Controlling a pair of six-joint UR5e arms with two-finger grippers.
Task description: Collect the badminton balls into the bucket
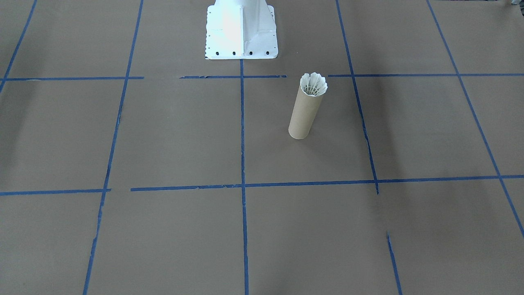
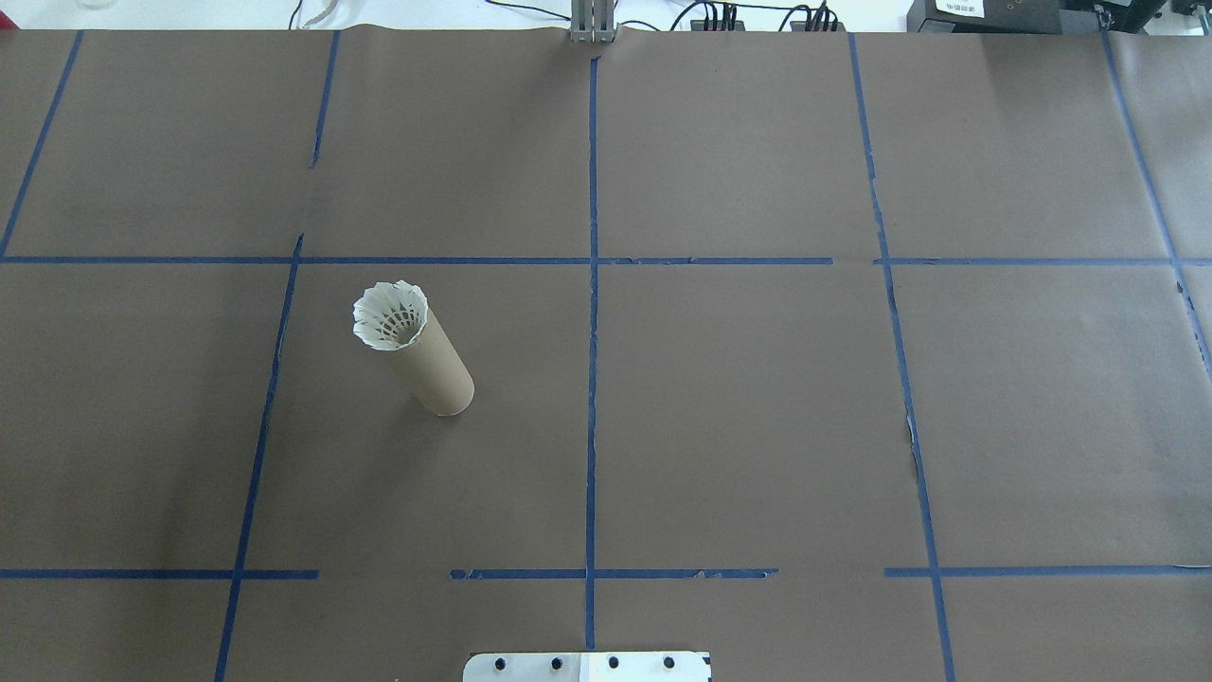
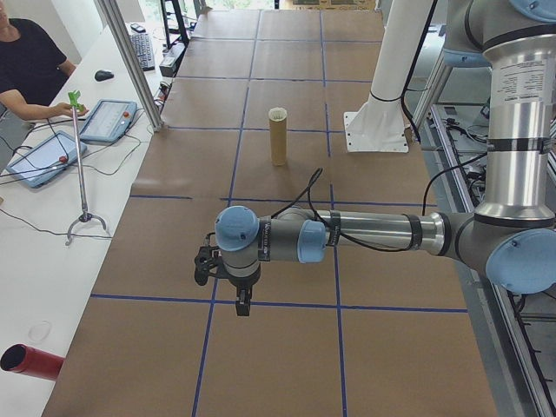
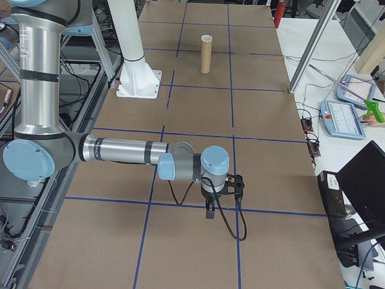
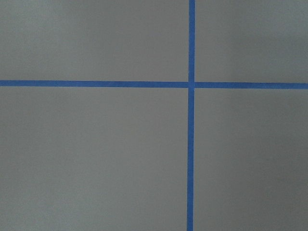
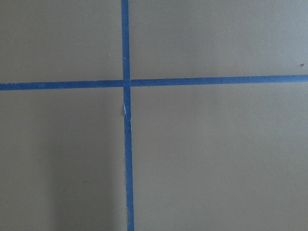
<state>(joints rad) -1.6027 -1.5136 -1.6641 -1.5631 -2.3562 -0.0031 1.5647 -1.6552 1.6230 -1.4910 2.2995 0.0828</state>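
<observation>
Only shuttlecock (image 1: 313, 85) feathers show above bucket (image 1: 303, 112); hands' state cannot be told.

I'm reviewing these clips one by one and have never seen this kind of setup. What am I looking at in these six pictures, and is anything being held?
It is a robot with two arms at a table covered in brown paper marked with blue tape lines. Two pictures look down on the table, one from behind the robot and one facing it. Two are taken from the table's ends; each shows one arm stretched low over the paper, the left gripper and the right gripper. From those side views I cannot tell whether they are open or shut, but nothing shows in them. The last two come from cameras on the wrists and show only paper and tape. A cardboard tube stands upright, with a white shuttlecock sitting in its top. The white block is a pedestal base.
</observation>
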